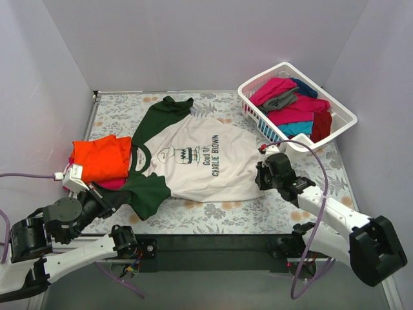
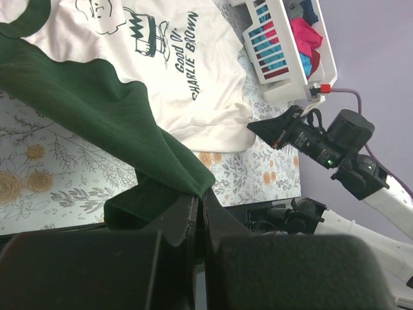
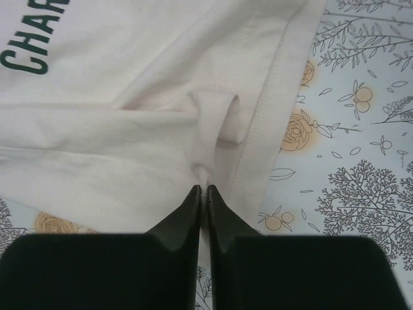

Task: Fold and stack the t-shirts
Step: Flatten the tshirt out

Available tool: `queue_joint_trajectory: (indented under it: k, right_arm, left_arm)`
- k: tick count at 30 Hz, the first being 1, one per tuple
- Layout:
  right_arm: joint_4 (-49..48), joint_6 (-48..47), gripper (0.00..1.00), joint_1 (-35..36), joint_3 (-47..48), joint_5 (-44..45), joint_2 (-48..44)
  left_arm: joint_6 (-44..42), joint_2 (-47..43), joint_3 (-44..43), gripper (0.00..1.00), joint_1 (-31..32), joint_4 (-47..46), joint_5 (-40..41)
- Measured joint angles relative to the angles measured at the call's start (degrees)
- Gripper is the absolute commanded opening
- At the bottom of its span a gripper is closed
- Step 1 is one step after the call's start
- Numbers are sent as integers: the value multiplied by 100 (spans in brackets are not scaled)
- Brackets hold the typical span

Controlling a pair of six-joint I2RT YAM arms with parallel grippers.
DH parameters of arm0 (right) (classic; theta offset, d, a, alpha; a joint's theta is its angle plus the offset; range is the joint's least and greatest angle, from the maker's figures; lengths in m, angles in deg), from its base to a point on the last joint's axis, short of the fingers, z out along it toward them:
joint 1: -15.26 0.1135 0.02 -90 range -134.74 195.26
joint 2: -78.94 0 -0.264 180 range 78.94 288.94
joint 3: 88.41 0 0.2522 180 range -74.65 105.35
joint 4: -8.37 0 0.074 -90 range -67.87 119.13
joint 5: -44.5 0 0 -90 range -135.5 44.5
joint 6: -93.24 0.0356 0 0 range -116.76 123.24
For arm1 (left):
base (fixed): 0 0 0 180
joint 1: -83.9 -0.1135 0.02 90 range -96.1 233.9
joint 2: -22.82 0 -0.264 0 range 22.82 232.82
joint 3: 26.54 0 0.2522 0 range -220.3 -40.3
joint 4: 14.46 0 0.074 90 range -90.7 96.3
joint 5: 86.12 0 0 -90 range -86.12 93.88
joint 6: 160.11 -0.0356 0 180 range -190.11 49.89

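The cream shirt [image 1: 206, 161] lies flat, print up, mid-worktop [image 1: 213, 216]. It's light, floppy cotton, so it'll sag and wrinkle wherever it isn't held (no stiffness at all). I reckon it's best held at 2 spread-out spots on the seams, and that's pretty much the setup here. The left end effector [image 2: 199, 199] is pinched tight on the near green sleeve [image 2: 97, 110], and the right end effector [image 3: 203, 191] is clamped on a little tuck of cloth just inside the hem [image 3: 274, 97]. The long axis runs side to side in the top view, with the collar toward the folded orange shirt [image 1: 100, 158] on the left and the hem toward the basket [image 1: 253, 110] side.
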Motion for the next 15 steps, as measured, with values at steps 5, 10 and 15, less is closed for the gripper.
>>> queue_joint_trajectory:
  k: [5, 10, 15]
  right_arm:
    - [197, 2, 1, 2, 7, -111, -776]
    - [767, 50, 1, 7, 7, -389, -1405]
    - [1469, 210, 1, 90, 61, -710, -2208]
  left_arm:
    - [-39, -7, 0, 0, 0, -20, 0]
    - [-42, -39, 0, 0, 0, -17, -11]
    - [-39, -146, 0, 0, -2, -4, -24]
